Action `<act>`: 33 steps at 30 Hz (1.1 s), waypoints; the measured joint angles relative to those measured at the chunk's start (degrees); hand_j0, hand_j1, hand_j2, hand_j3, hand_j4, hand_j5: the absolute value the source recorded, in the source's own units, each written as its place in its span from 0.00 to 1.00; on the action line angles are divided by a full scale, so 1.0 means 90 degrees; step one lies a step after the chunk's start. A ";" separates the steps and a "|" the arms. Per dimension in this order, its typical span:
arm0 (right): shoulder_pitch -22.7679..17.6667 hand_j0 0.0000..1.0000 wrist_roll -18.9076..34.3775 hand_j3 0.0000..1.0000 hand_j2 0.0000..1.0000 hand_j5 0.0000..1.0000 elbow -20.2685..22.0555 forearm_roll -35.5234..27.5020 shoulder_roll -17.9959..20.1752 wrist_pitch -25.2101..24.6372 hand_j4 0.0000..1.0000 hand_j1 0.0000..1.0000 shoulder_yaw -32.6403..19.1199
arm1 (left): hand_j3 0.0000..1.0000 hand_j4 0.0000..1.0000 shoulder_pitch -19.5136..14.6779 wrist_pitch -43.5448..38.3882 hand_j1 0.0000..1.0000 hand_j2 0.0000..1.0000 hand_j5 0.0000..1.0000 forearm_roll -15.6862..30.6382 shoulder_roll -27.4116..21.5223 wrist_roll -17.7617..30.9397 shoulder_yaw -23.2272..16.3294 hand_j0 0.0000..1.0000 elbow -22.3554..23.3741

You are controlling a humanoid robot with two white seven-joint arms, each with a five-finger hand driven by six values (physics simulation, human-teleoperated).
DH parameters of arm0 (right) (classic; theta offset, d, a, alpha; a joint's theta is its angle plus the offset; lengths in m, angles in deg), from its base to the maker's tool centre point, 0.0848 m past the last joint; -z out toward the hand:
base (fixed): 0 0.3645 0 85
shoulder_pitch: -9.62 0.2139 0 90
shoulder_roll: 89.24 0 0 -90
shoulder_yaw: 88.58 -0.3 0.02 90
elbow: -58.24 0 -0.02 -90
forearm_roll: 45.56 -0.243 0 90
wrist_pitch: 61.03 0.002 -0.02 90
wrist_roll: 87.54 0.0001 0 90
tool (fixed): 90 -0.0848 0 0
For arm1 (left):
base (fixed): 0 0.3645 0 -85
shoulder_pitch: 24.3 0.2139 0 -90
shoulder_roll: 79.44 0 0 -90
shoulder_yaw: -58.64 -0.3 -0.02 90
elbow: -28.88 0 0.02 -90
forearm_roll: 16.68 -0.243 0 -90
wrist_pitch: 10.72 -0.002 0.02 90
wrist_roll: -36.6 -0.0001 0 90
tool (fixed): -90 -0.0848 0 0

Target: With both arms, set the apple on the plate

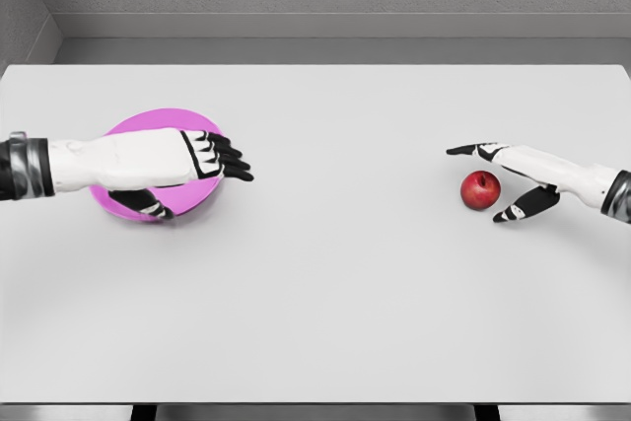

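Progress: you are early in the task; nothing is on the plate yet, and both the grasp and the carry are left to do.
Apple (pixel 480 189): it sits on the table (pixel 325 293) at about 3 o'clock from the table's middle, well apart from the plate.
Apple orientation: it is close to round, so you get no real long axis; the stem dimple faces up, judging by the dark spot on top.
Right hand (pixel 513 184): it is spread wide around the apple's right side, one finger reaching past at 12 o'clock and the thumb at 5 o'clock. It holds nothing; whether it touches the fruit you cannot tell.
Plate (pixel 123 206): the pink plate lies at about 9 o'clock from the table's middle, largely hidden under the left hand.
Left hand (pixel 187 160): it lies over the plate, fingers extended toward 3 o'clock, thumb below. Whether it grips the rim you cannot tell.
Left to do: close on the apple, bring apple and plate together, set it down.
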 measured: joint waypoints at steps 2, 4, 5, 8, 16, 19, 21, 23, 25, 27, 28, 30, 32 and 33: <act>0.0020 1.00 0.0000 1.00 1.00 1.00 -0.0027 0.0008 -0.0009 0.0001 1.00 1.00 0.0028 | 1.00 1.00 0.0049 0.0001 1.00 1.00 1.00 -0.0158 -0.0007 0.0017 0.0050 1.00 -0.0076; 0.0029 1.00 0.0000 1.00 1.00 1.00 -0.0042 0.0013 -0.0016 0.0001 1.00 1.00 0.0042 | 1.00 1.00 0.0049 0.0001 1.00 1.00 1.00 -0.0243 0.0007 0.0024 0.0071 1.00 -0.0114; 0.0029 1.00 0.0000 1.00 1.00 1.00 -0.0046 0.0023 -0.0018 0.0001 1.00 1.00 0.0046 | 1.00 1.00 0.0029 0.0000 1.00 1.00 1.00 -0.0273 0.0015 0.0025 0.0078 1.00 -0.0126; 0.0029 0.97 0.0000 0.97 0.97 0.97 -0.0054 0.0049 -0.0018 0.0001 0.97 0.97 0.0053 | 1.00 1.00 0.0000 0.0001 1.00 1.00 1.00 -0.0339 0.0031 0.0031 0.0109 1.00 -0.0131; 0.0078 0.82 0.0000 0.82 0.82 0.82 -0.0076 0.0172 -0.0052 0.0000 0.82 0.82 0.0055 | 1.00 1.00 0.0010 0.0001 1.00 1.00 1.00 -0.0371 0.0040 0.0040 0.0140 1.00 -0.0125; 0.0078 0.80 0.0000 0.80 0.80 0.80 -0.0086 0.0199 -0.0059 0.0001 0.80 0.80 0.0056 | 1.00 1.00 0.0010 0.0001 1.00 1.00 1.00 -0.0372 0.0040 0.0043 0.0141 1.00 -0.0125; 0.0078 0.77 0.0000 0.77 0.77 0.77 -0.0097 0.0244 -0.0063 0.0001 0.77 0.77 0.0056 | 1.00 1.00 0.0010 0.0001 1.00 1.00 1.00 -0.0372 0.0040 0.0042 0.0142 1.00 -0.0125; 0.0078 0.76 0.0001 0.76 0.76 0.76 -0.0106 0.0270 -0.0065 0.0001 0.76 0.76 0.0053 | 1.00 1.00 0.0010 0.0001 1.00 1.00 1.00 -0.0373 0.0040 0.0041 0.0142 1.00 -0.0125; 0.0088 0.74 0.0000 0.74 0.74 0.74 -0.0111 0.0284 -0.0070 0.0001 0.74 0.74 0.0053 | 1.00 1.00 0.0010 0.0001 1.00 1.00 1.00 -0.0372 0.0040 0.0040 0.0142 1.00 -0.0125; 0.0088 0.71 0.0000 0.71 0.71 0.71 -0.0114 0.0291 -0.0078 0.0001 0.71 0.71 0.0055 | 1.00 1.00 0.0010 0.0001 1.00 1.00 1.00 -0.0373 0.0040 0.0038 0.0142 1.00 -0.0125; 0.0088 0.68 0.0000 0.68 0.68 0.68 -0.0115 0.0294 -0.0086 0.0001 0.68 0.68 0.0055 | 1.00 1.00 0.0010 0.0001 1.00 1.00 1.00 -0.0373 0.0040 0.0037 0.0142 1.00 -0.0125; 0.0117 0.66 0.0001 0.66 0.66 0.66 -0.0119 0.0296 -0.0100 0.0001 0.66 0.66 0.0056 | 1.00 1.00 0.0010 0.0001 1.00 1.00 1.00 -0.0373 0.0040 0.0036 0.0142 1.00 -0.0125; 0.0137 0.63 0.0000 0.63 0.63 0.63 -0.0140 0.0296 -0.0108 0.0001 0.63 0.63 0.0056 | 1.00 1.00 0.0010 0.0001 1.00 1.00 1.00 -0.0373 0.0039 0.0035 0.0142 1.00 -0.0122; 0.0137 0.61 0.0000 0.61 0.61 0.61 -0.0157 0.0291 -0.0110 0.0000 0.61 0.61 0.0055 | 1.00 1.00 0.0010 0.0001 1.00 1.00 1.00 -0.0373 0.0040 0.0036 0.0142 1.00 -0.0120</act>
